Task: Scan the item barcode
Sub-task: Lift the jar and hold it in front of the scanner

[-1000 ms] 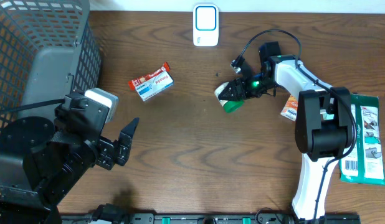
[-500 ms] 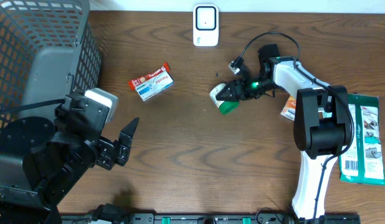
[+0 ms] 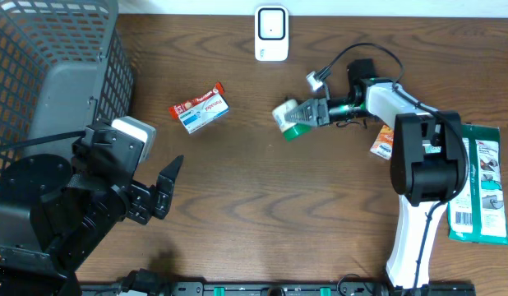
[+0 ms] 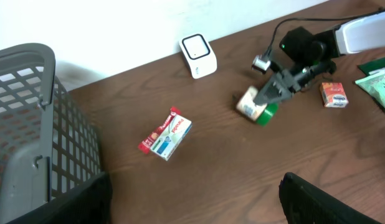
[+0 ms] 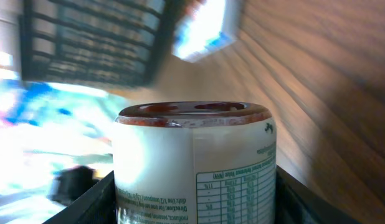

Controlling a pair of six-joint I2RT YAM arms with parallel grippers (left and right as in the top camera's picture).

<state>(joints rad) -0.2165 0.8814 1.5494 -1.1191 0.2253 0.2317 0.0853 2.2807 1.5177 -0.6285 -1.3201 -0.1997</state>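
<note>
Up close from the right wrist, most of the room is a smear: a dark grid and a blue-and-white blur hang beyond the jar, and only the label's fine print is sharp, too small to read. No barcode can be made out on the side that shows. From above, the right pincer covers the rear of the jar, and I cannot tell whether the jar rests on the table or hangs just clear of it.

The right pincer is closed around the jar, a dark finger pressed to each side of its white body. The jar lies tilted, with its green cap towards the near side of the table. The left pincer stands wide apart and holds nothing, well away from the jar.

The white scanner stands ahead of the right pincer and off towards the far edge. A red bar and a white-and-blue box lie further ahead along the line it points. A small orange box sits just behind it, half hidden by its arm. A green packet lies well behind, partly covered by the arm.

The grey wire basket stands beside the left pincer. Its near part is covered by that arm, so I cannot tell what it holds.
</note>
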